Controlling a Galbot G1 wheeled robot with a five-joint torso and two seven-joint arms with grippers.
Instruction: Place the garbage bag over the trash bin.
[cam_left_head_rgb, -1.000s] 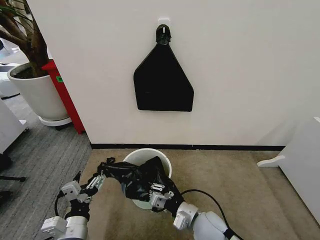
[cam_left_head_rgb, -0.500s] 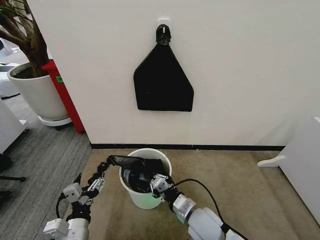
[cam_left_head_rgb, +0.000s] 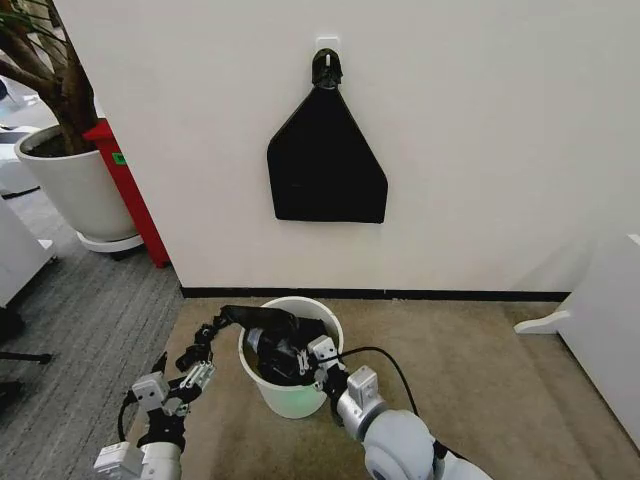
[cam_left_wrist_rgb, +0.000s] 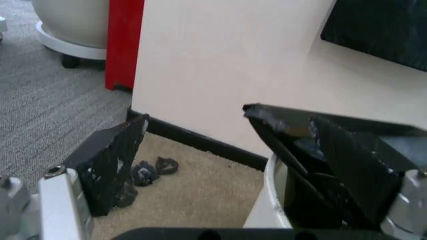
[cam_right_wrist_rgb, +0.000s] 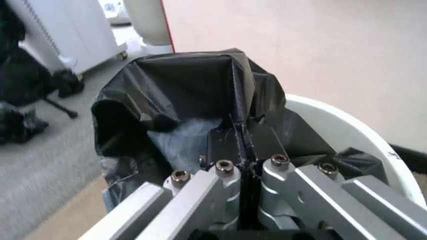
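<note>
The cream-white trash bin (cam_left_head_rgb: 290, 398) stands on the carpet close to the wall. The black garbage bag (cam_left_head_rgb: 272, 345) is bunched inside its mouth, and one corner (cam_left_head_rgb: 240, 315) sticks out over the left rim. My right gripper (cam_left_head_rgb: 312, 358) hangs over the bin's near rim, shut on a fold of the bag (cam_right_wrist_rgb: 187, 90). The rim (cam_right_wrist_rgb: 347, 130) curves just beyond it. My left gripper (cam_left_head_rgb: 205, 350) is to the left of the bin, open wide. One of its fingers (cam_left_wrist_rgb: 353, 165) is just short of the bag (cam_left_wrist_rgb: 293, 145) at the bin's edge (cam_left_wrist_rgb: 267, 210). The other (cam_left_wrist_rgb: 107, 160) is over bare carpet.
A flat black triangular sheet (cam_left_head_rgb: 325, 165) hangs from a wall hook above the bin. A large white plant pot (cam_left_head_rgb: 70, 190) and a red panel (cam_left_head_rgb: 130, 190) stand at the left. White furniture (cam_left_head_rgb: 600, 300) is at the right. Small black bits (cam_left_wrist_rgb: 150, 171) lie on the carpet.
The right gripper has carried the bag from the bin's near outside wall forward into its mouth. The left gripper has stayed near the bag's corner, which now juts over the left rim.
</note>
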